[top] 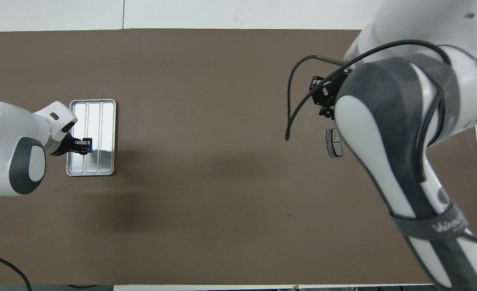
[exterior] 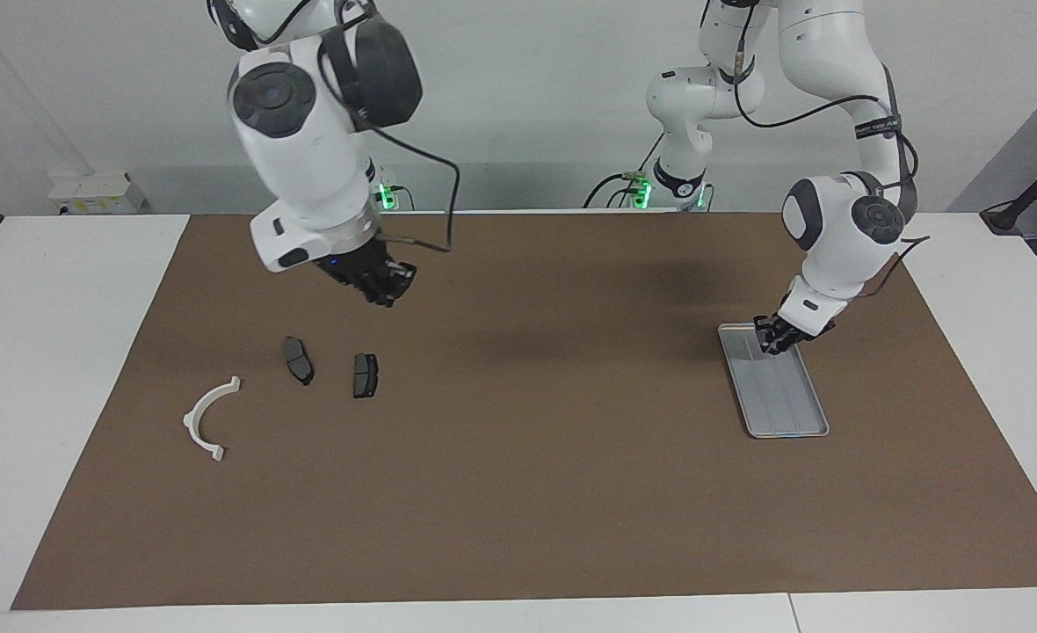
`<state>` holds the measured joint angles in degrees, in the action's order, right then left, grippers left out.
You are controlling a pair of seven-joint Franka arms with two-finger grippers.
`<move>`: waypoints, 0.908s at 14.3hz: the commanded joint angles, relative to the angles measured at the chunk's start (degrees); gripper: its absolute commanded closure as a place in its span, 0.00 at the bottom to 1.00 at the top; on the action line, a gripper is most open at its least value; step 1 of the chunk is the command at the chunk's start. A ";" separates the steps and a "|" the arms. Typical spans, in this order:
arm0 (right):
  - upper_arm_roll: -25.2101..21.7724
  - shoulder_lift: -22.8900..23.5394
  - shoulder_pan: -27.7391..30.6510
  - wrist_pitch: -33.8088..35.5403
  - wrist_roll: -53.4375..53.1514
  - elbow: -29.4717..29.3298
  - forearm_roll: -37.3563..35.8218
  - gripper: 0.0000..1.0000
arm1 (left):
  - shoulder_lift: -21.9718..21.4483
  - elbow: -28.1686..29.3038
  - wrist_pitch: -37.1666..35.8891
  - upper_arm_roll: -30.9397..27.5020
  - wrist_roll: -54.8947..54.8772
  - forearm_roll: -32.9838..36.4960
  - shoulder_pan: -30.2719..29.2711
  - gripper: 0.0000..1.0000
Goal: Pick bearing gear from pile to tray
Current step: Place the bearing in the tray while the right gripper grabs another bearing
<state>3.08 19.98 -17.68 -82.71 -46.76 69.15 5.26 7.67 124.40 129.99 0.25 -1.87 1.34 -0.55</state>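
Where the facing view is read from its left edge, the pile comes first, in the lower left of the frame: a white half-ring bracket [exterior: 206,420] and two dark grey plates [exterior: 299,360] [exterior: 365,375], each lying apart on the mat. No bearing gear can be made out among them. Above the plates, in the upper left, the right hand [exterior: 387,286] hangs in the air, partly open, with nothing visible in its grip; this arm is moving fast. At right of centre the left hand [exterior: 775,338] is low over the tray [exterior: 798,429], above the end nearer the robots. Whether it is open or closed, and whether it carries a part, cannot be told. The step in hand appears to be delivery to the tray. The next move calls for a short descent and a release inside the raised rim, clear of the ridges. A brown mat [exterior: 527,492] covers most of the white tabletop [exterior: 61,352]. A plain white wall [exterior: 527,105] closes the top of the frame.
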 commanded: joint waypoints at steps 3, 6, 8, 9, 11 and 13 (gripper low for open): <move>1.40 0.58 -9.19 -7.79 -25.87 3.27 2.56 1.00 | -1.17 5.94 5.80 0.19 0.03 0.07 -0.41 1.00; 1.32 1.02 -13.60 -18.24 -32.50 10.72 2.22 1.00 | -1.08 6.12 5.89 0.28 0.46 -0.02 -0.41 1.00; 1.32 2.42 -15.19 -23.17 -34.09 13.63 1.60 1.00 | -1.08 6.21 5.98 0.28 0.73 -0.02 -0.32 0.91; 1.32 2.78 -15.28 -25.72 -34.45 15.12 1.51 1.00 | -1.08 6.30 5.98 0.28 0.73 -0.11 -0.32 0.54; 1.23 3.83 -16.50 -31.25 -34.80 18.73 1.42 1.00 | -0.99 5.95 5.55 0.28 0.73 -0.20 -0.32 0.14; 1.14 8.03 -18.52 -36.00 -38.99 18.92 -1.98 1.00 | -0.99 3.50 3.18 0.37 1.08 -0.37 -0.15 0.10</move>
<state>4.50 25.36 -34.21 -114.16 -81.55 86.77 5.74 7.64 128.85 134.40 0.28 -1.53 1.20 -0.56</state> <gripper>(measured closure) 0.762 0.203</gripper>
